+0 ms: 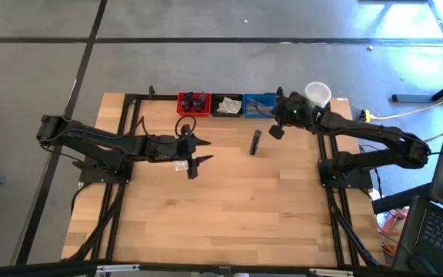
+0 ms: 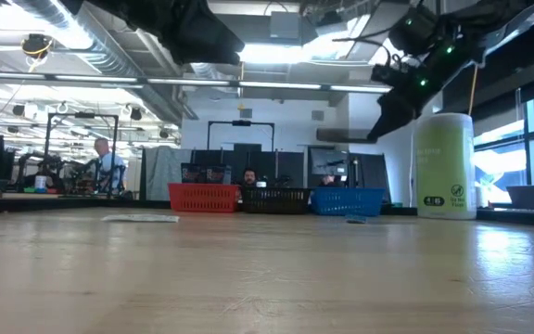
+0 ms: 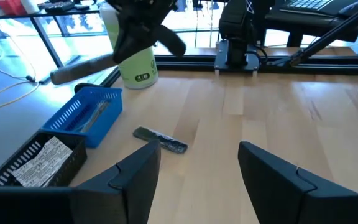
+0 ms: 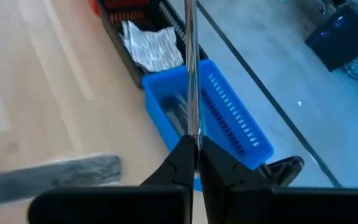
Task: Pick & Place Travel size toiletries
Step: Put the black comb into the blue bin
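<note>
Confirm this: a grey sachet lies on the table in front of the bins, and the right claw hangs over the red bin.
Wrong bin. The right claw hangs over the blue bin, as the right wrist view shows. The grey sachet does lie on the table.

Left arm: you have it stretched high across the left half of the table, forearm pointing toward the middle.
Left gripper [image 1: 198, 152]: your fingers [image 3: 135, 177] stand wide apart, nothing between them.
Right arm: you have it reaching from its base at the table's right edge toward the far side, wrist raised above the table.
Right gripper [image 4: 192, 155]: your fingertips are pressed together on a thin flat strip.
</note>
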### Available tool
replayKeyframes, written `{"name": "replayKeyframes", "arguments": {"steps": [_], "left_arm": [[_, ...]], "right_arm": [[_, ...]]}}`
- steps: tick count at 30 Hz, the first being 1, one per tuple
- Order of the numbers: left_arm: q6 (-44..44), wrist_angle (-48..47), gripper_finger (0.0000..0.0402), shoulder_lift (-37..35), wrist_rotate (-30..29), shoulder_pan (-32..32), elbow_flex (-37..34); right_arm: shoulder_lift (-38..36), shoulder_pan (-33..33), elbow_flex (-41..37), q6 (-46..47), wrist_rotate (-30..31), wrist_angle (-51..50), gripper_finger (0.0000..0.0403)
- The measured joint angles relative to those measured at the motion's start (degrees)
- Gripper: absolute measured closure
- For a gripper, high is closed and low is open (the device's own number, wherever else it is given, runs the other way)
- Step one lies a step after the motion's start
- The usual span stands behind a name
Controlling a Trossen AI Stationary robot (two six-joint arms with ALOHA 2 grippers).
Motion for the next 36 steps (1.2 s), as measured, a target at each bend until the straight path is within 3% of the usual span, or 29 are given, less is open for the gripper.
{"name": "replayKeyframes", "arguments": {"steps": [10,20,36], "left_arm": [[0.0,-0.2,0.0183,0.0,0.1,0.0,0.0],[0.0,-0.3,0.0185,0.0,0.3,0.0,0.0],[0.0,-0.3,0.0187,0.0,0.2,0.0,0.0]], "right_arm": [[9.0,-7.3,7.2,-7.1,-5.4,-0.5,0.0392],[20.4,-15.1,22.0,-11.0,-10.1,-19.4,0.0392],[28.8,-17.9,22.5,-15.5,-14.4,-18.6,0.0392]]}}
